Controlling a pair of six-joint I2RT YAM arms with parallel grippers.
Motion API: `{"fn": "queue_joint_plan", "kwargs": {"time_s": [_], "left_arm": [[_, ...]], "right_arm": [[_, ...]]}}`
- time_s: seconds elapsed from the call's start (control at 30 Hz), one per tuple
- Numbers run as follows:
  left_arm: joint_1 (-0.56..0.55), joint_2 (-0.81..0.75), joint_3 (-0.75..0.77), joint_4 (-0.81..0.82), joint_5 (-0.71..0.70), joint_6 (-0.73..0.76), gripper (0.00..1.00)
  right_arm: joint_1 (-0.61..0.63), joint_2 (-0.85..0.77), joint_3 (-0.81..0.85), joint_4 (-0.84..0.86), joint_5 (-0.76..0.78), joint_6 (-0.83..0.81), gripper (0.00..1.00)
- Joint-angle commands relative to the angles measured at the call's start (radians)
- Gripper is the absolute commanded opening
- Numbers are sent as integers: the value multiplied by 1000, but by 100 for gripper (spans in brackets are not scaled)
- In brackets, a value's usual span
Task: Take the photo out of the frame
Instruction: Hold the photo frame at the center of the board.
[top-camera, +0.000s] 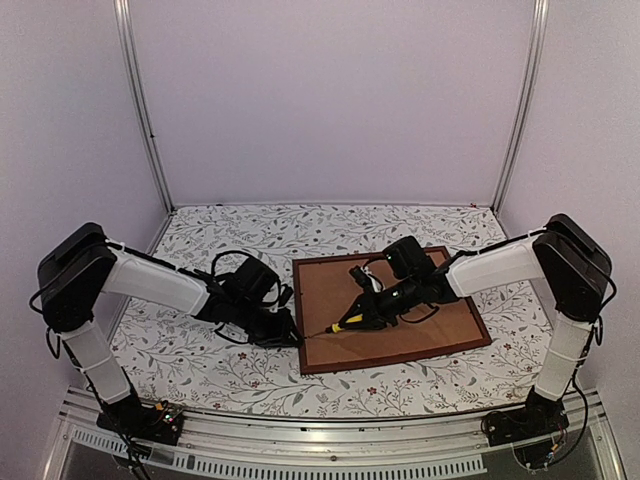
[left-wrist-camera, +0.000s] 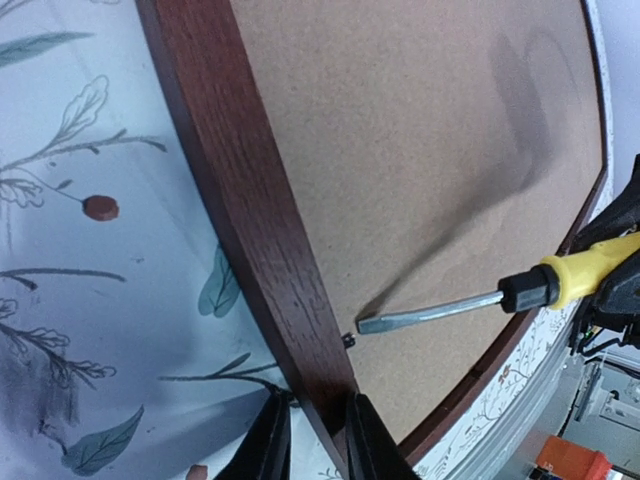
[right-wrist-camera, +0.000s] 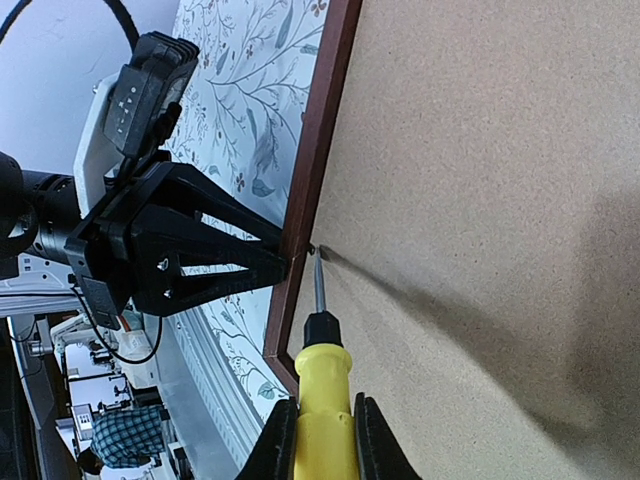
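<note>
Bench (top-camera: 200, 360): flat top covered edge to edge in a white cloth printed with grey-green leafy sprigs and small red flowers. Lying directly on it, right of centre and turned slightly askew: one thin rectangular picture frame of dark reddish-brown wood (left-wrist-camera: 250, 200), face down. A plain brown fibreboard backing board (top-camera: 440, 335) fills the frame's opening.
</note>
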Motion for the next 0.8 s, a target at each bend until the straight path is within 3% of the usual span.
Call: {"fn": "queue_joint_plan", "kwargs": {"time_s": [0.0, 0.77], "left_arm": [[9, 29, 9, -17, -16, 1, 20], [6, 71, 20, -13, -11, 1, 10]], "right_arm": [[-6, 32, 6, -19, 6, -17, 0], [39, 111, 60, -13, -72, -17, 0]]}}
